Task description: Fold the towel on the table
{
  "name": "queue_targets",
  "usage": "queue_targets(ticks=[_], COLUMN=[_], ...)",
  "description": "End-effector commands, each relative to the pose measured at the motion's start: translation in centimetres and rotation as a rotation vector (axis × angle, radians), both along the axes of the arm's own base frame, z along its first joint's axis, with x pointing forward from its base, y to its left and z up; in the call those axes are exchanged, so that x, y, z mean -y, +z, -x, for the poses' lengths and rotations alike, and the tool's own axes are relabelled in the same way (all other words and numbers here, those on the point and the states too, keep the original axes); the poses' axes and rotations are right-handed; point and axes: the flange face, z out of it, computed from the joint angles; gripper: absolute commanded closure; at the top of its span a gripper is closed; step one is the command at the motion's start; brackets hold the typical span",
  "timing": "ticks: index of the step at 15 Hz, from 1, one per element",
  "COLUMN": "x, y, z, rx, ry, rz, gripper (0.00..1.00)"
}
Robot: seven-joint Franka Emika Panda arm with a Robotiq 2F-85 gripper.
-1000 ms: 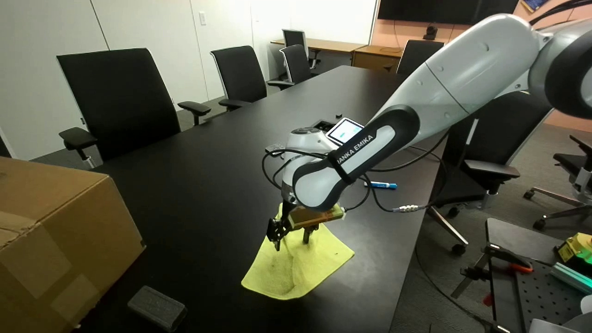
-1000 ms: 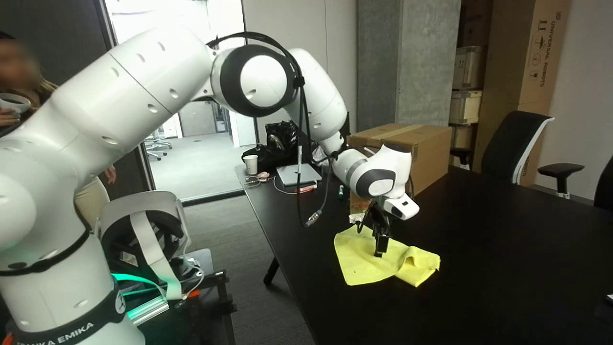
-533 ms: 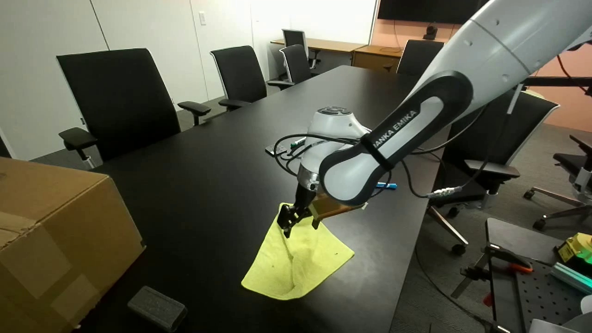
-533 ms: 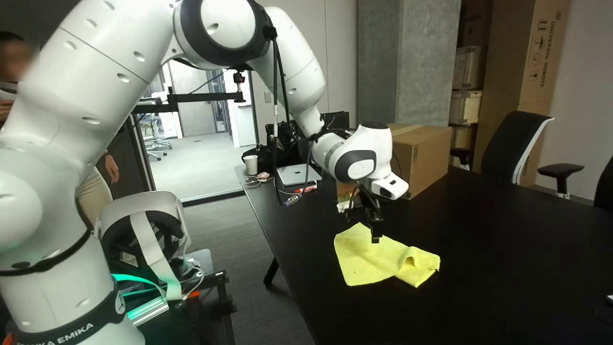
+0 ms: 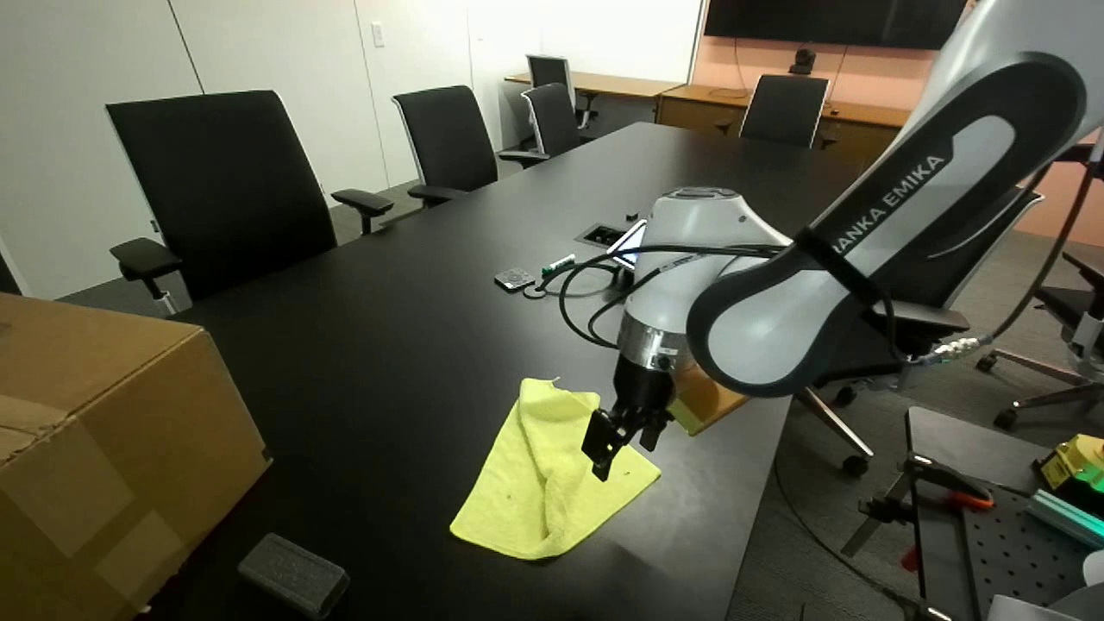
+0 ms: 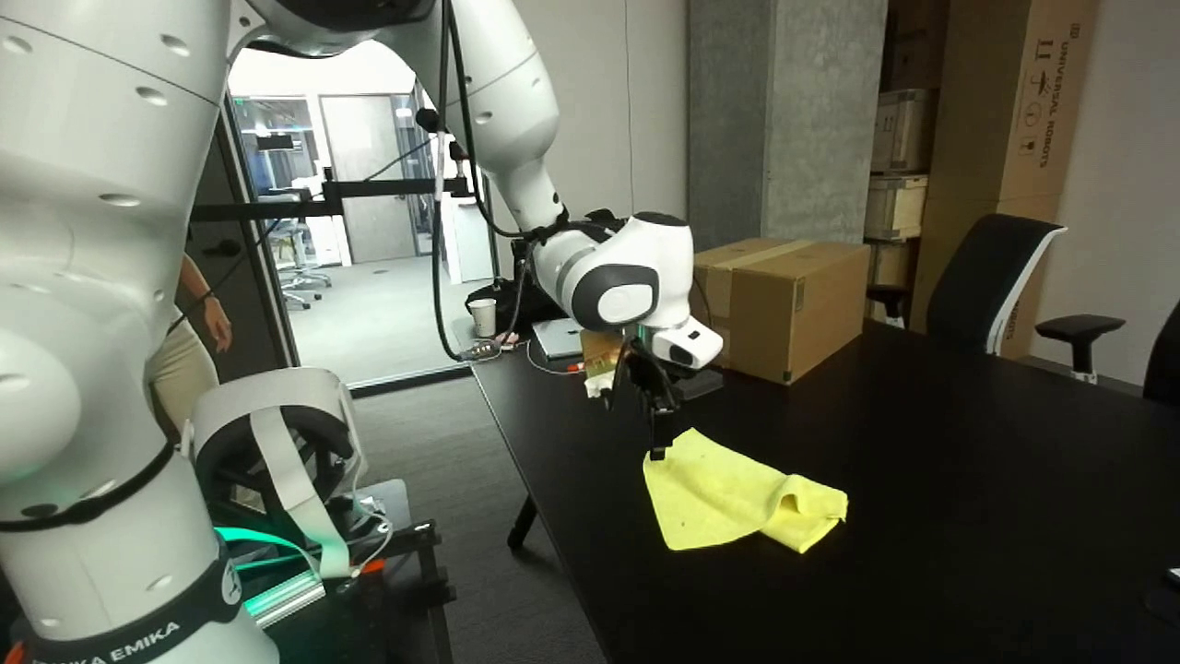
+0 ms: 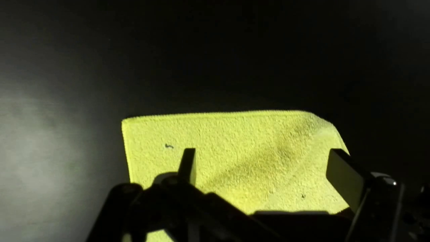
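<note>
The yellow-green towel (image 5: 517,492) lies on the glossy black table (image 5: 388,405). A ridge or fold runs down its middle. In an exterior view one end of the towel (image 6: 710,503) is doubled over into a raised, rumpled flap (image 6: 804,507). My gripper (image 5: 625,460) is open and empty, pointing down near the towel's right-hand side. It also shows in an exterior view (image 6: 659,452) at the towel's left edge. In the wrist view the open gripper (image 7: 263,150) has its fingers (image 7: 344,174) wide apart with towel below and between them. The gripper hides part of the towel there.
A brown cardboard box (image 5: 129,448) and a dark grey block (image 5: 293,573) stand on the table. A green marker (image 5: 559,264), a small grey device (image 5: 515,279) and a partly hidden tablet (image 5: 628,246) lie farther along. A laptop (image 6: 556,338) and cup (image 6: 483,316) also show.
My gripper has risen from the towel and moved across it, rightward in an exterior view and leftward in an exterior view. It stays open. The towel has not visibly moved.
</note>
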Motion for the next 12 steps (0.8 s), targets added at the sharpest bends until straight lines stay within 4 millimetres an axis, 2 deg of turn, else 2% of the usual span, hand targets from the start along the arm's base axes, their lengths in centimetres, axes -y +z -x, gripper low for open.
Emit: queue_targets(ticks=[1,6,12], x=[0.8,2.2,5.0], y=[-0.8,-3.4,-7.4], z=[1.3,0.5,-0.2], rx=[-0.011,-0.06,-0.115], ry=[0.039,-0.003,-0.078], rz=[-0.009,0.008,0.02], gripper=[0.0,0.0,0.0])
